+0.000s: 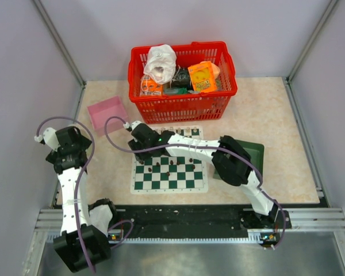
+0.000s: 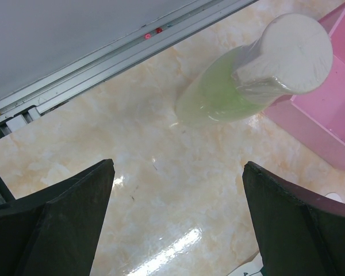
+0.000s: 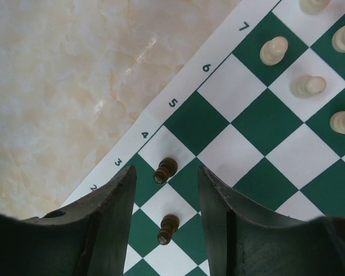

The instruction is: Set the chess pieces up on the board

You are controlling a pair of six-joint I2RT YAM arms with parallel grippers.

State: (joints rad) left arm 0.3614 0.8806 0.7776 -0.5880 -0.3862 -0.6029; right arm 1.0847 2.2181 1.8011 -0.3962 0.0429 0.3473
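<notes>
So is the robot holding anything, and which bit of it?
Nothing is held. The right gripper is open, with a dark pawn in the gap between its jaws, untouched. The left gripper is open and empty.

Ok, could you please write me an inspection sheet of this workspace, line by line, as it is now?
surface: beige marbled table top, glossy.
job's things: board lies flat; several dark chess pieces on it; cream pieces on its far side.
clutter: red basket full of goods; pink tray; dark green tray, partly under the right arm; green bottle with a white cap beside the pink tray.
grippers: left gripper jaws wide apart, empty; right gripper jaws open either side of one dark piece, not touching it.
cables: purple cables loop off each arm.
surroundings: plain grey walls; metal rail at the near edge.
</notes>
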